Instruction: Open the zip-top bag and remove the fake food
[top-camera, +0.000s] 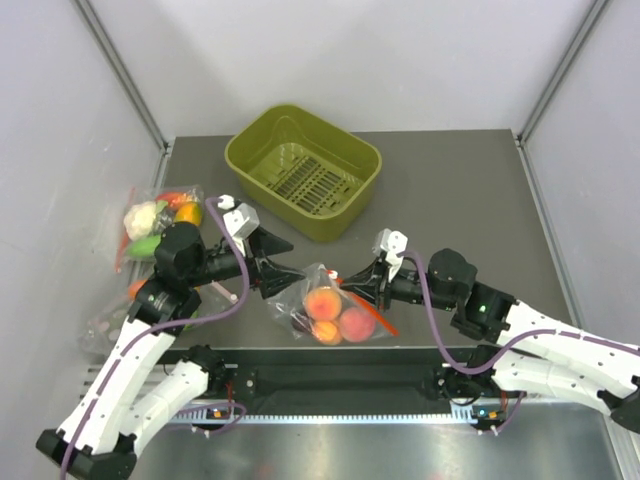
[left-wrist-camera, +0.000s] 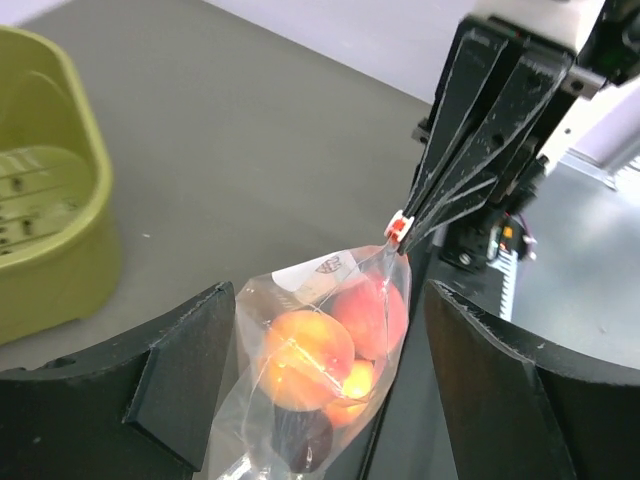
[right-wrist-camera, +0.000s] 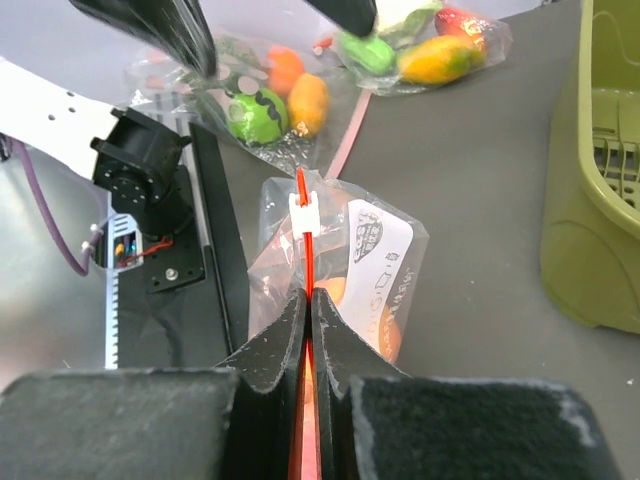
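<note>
The zip-top bag (top-camera: 322, 312) hangs in the air near the table's front edge, crinkly and clear, with a white label. Inside it is the fake food (top-camera: 323, 302): three orange-pink peaches, and a dark round piece beside them. My right gripper (right-wrist-camera: 308, 300) is shut on the bag's orange-red zip strip (right-wrist-camera: 303, 195), just behind the white slider (right-wrist-camera: 304, 211). The left gripper (left-wrist-camera: 330, 385) is open, and the bag (left-wrist-camera: 320, 350) with the peaches (left-wrist-camera: 305, 360) is just beyond its fingertips, touching neither. From above, the left gripper (top-camera: 288, 265) is at the bag's left end and the right gripper (top-camera: 342, 280) at its top edge.
An olive-green slotted basket (top-camera: 305, 185) stands at the back centre. Two other clear bags of vegetables lie at the left edge, one further back (top-camera: 160, 218) and one nearer (top-camera: 120, 310), partly under the left arm. The black base rail (top-camera: 330, 380) runs along the front.
</note>
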